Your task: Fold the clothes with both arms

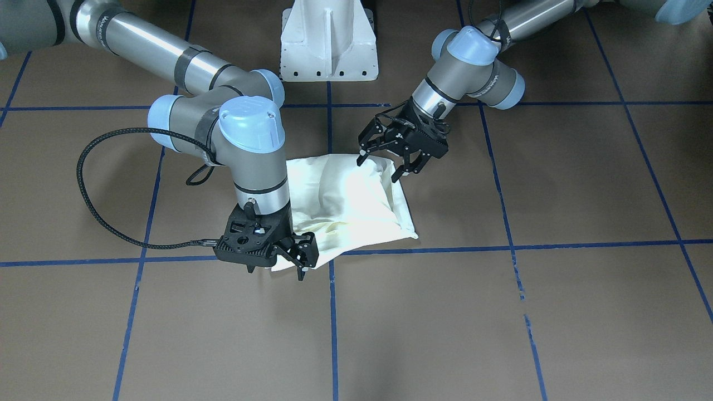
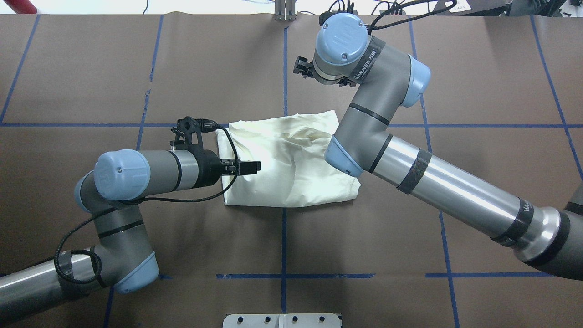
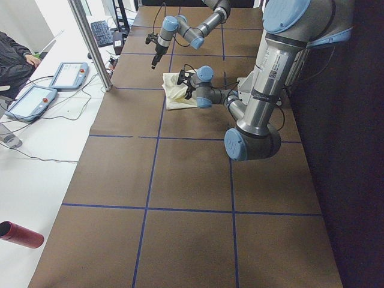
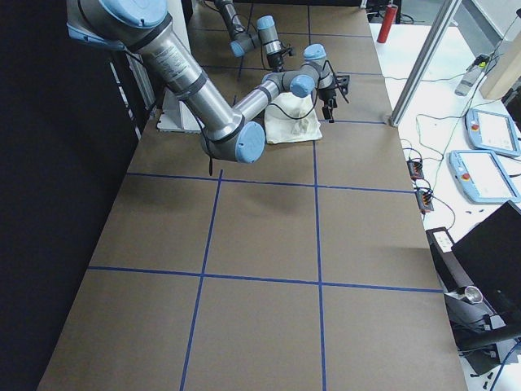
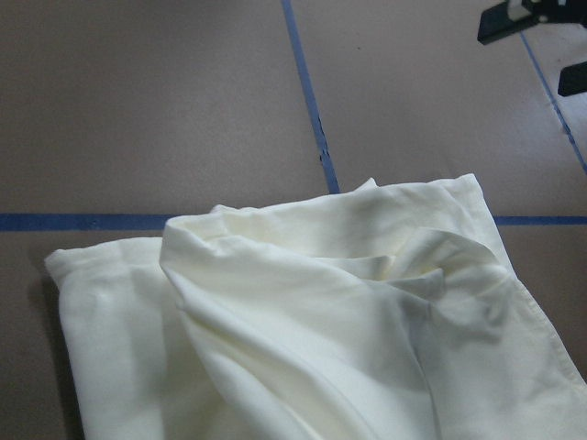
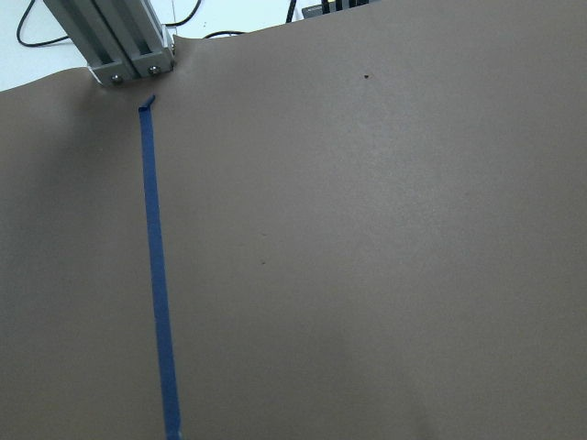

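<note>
Two pincers are flanking the folded shirt at the centre of the bench: the left pincer is hovering spread open over its upper right edge, seemingly nearer, the right pincer, also wide open, hanging above its lower left corner.

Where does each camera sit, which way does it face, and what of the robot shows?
Front-facing: across the table, facing the base; left arm, right arm, shirt.
Overhead: behind the robot, looking down; both arms.
Exterior left: table's left end; left arm near.
Exterior right: right end; right arm near.
Left wrist: above the shirt; black bits, top corner.
Right wrist: over bare table; no robot.
Shared: front-facing and overhead show the same shirt, sides mirrored.
</note>
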### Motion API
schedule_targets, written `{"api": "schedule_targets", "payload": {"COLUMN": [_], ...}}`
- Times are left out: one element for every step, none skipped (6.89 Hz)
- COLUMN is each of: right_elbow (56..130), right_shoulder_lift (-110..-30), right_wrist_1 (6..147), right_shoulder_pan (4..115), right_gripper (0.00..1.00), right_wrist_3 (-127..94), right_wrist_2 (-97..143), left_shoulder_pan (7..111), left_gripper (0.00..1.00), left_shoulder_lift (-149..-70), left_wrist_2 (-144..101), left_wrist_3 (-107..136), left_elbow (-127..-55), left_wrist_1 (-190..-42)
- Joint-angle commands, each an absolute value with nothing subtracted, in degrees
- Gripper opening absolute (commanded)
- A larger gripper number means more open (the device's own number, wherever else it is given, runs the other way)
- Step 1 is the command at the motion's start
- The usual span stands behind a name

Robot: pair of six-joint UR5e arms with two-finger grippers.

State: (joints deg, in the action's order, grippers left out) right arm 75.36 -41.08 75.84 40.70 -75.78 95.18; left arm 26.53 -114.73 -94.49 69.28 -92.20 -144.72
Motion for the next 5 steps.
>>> {"api": "schedule_targets", "payload": {"right_elbow": [77.08, 77.17, 77.17, 77.17, 77.17], "right_shoulder_lift": [-42.45, -42.45, -42.45, -42.54, -42.63], "right_wrist_1": [75.85, 75.94, 75.94, 75.94, 75.94], "right_shoulder_pan": [40.69, 40.69, 40.69, 40.69, 40.69], "right_gripper": [1.00, 1.00, 1.00, 1.00, 1.00], "right_wrist_3": [-75.76, -75.76, -75.76, -75.76, -75.76], "right_wrist_2": [95.19, 95.19, 95.19, 95.19, 95.19], "left_shoulder_pan": [24.26, 24.34, 24.52, 25.39, 25.49], "left_gripper": [0.81, 0.70, 0.70, 0.68, 0.64], "left_shoulder_lift": [-114.61, -114.52, -114.61, -114.52, -114.43], "left_wrist_2": [-91.32, -91.32, -91.23, -91.58, -91.76], "left_wrist_3": [62.62, 60.66, 57.69, 52.78, 51.17], "left_elbow": [-89.65, -89.65, -89.56, -89.65, -89.74], "left_wrist_1": [-150.28, -151.08, -151.08, -151.08, -151.08]}}
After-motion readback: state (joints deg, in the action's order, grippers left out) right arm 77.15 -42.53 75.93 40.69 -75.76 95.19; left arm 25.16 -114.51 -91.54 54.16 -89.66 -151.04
